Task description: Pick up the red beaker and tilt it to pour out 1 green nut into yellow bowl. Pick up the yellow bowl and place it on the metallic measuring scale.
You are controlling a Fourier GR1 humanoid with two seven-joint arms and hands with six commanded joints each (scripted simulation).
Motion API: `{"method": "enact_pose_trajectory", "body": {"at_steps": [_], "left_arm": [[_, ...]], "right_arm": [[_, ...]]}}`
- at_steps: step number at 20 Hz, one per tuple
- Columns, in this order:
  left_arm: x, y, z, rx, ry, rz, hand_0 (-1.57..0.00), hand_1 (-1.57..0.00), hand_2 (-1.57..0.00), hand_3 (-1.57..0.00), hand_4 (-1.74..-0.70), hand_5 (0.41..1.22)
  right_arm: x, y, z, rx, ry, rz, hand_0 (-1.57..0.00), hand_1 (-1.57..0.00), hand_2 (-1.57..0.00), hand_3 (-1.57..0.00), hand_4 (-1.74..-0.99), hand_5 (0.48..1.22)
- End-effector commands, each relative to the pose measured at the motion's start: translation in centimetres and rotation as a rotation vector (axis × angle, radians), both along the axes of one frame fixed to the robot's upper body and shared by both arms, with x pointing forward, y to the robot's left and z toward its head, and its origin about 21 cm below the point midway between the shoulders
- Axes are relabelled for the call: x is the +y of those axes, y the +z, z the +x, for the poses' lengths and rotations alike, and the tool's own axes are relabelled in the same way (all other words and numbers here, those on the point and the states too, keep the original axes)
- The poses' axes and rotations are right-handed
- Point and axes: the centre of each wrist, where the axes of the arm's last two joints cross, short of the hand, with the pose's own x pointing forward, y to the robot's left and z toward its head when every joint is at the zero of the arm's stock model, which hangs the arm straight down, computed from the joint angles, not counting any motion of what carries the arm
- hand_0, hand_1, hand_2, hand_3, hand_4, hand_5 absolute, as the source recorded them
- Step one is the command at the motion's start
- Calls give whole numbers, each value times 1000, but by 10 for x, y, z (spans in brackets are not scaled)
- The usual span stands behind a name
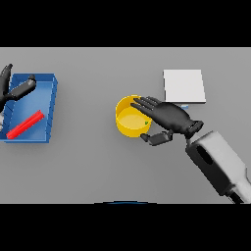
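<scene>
Reaching in from the table's lower right corner, the right hand [169, 116] hangs over the right side of the yellow bowl [128, 122], its fingers stretched out flat across the rim and its thumb curled underneath, just off the bowl's lower right wall; nothing is gripped, though whether the fingers actually rest on the rim I cannot tell. A tiny green nut [146, 122] shows inside the bowl, right by the fingertips on the right side. The bowl stands near the middle of the table [98, 166]. Just beyond the hand, toward the far right part of the table, lies the scale [184, 86], a pale square plate, close to the bowl but not touching it. Well away at the left edge sits a blue tray [49, 105], and the red beaker [25, 124] lies on its side in it, slanted across the tray's near half. The left hand [14, 89] shows at the far left edge over the tray's far end, fingers loosely spread and holding nothing, clear of the beaker.
</scene>
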Motion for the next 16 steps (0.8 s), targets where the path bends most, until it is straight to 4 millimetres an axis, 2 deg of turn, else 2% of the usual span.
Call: {"method": "enact_pose_trajectory", "body": {"at_steps": [1,8,10,12,16], "left_arm": [[1,0,-2,-6,-8,0,1,1,1,1,-797,718],[5,0,4,-8,-1,6,1,1,1,1,-795,729],[4,3,3,-9,-2,7,1,1,1,1,-796,733],[1,0,1,-8,-6,5,1,1,1,1,-797,734],[7,0,0,-10,6,11,1,1,1,1,-799,738]], "right_arm": [[1,2,7,2,22,-25,1,1,1,1,-1277,677],[21,-8,25,64,120,-114,1,1,1,1,-1243,682],[29,-12,26,88,134,-155,1,1,1,1,-1260,679],[30,-15,28,105,144,-186,1,1,1,1,-1281,674],[33,-21,32,121,144,-239,1,1,1,1,-1303,674]]}}
